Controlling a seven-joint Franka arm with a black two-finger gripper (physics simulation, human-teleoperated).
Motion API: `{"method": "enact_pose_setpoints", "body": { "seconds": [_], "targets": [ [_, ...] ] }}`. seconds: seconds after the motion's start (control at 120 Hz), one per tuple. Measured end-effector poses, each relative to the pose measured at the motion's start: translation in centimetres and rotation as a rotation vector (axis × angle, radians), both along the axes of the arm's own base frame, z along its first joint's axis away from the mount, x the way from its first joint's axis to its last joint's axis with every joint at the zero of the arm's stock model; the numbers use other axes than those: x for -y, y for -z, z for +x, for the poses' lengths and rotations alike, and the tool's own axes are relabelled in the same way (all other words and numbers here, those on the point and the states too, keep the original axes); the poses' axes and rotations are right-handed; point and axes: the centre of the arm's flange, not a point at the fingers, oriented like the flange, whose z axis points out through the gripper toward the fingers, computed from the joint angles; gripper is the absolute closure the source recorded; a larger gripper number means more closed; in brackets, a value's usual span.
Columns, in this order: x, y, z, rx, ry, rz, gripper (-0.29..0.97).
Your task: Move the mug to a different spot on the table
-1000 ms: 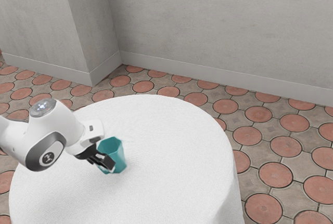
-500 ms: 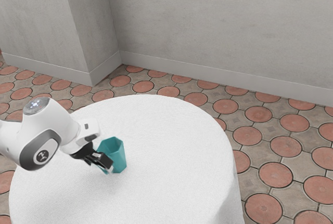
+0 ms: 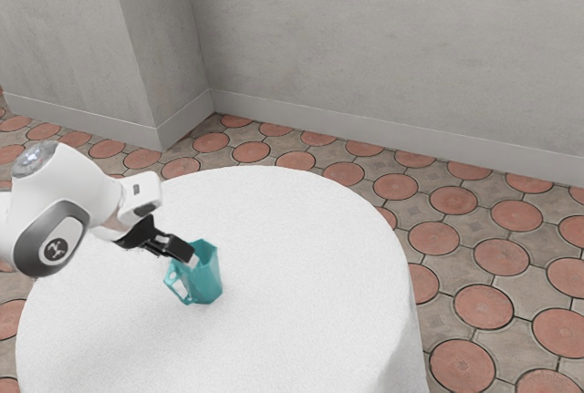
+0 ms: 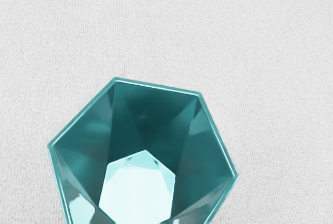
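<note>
- The teal mug [image 3: 203, 276] stands upright on the round white table [image 3: 310, 247], toward the exterior view's left, on the near half.
- The gripper [image 3: 184, 253] hangs at the mug's rim; whether it is spread or pressed together, I cannot tell.
- The wrist view looks down into the mug's open mouth.

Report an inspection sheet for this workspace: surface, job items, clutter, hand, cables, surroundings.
Surface: round table under a white cloth, smooth and unmarked.
Job's things: teal mug standing upright on the cloth, near the table's edge at the exterior view's left, handle toward the left; the wrist view shows it is empty.
Clutter: nothing seen.
Grippers: black hand by the mug's rim, on the arm's side; contact cannot be judged.
Cables: nothing seen.
Surroundings: floor of round red tiles; grey walls with a pale baseboard.
</note>
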Motion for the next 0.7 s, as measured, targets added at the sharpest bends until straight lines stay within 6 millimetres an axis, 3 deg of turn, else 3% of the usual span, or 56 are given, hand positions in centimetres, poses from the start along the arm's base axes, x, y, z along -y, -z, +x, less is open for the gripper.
{"method": "enact_pose_setpoints", "body": {
  "seconds": [0.042, 0.225, 0.442, 0.55, 0.625, 0.7],
  "targets": [
    [0.2, -1.4, 0.4, 0.018, 0.009, 0.002, 0.00],
    [0.3, -11.3, 4.8, 0.066, 0.036, 0.058, 0.00],
    [1.1, -19.8, 10.2, -0.017, 0.031, 0.195, 0.00],
    [5.4, -23.9, 14.1, -0.047, 0.053, 0.297, 0.00],
    [7.7, -24.9, 14.5, -0.075, 0.077, 0.325, 0.00],
    [8.4, -26.2, 14.4, -0.094, 0.081, 0.336, 0.00]
  ]
}}
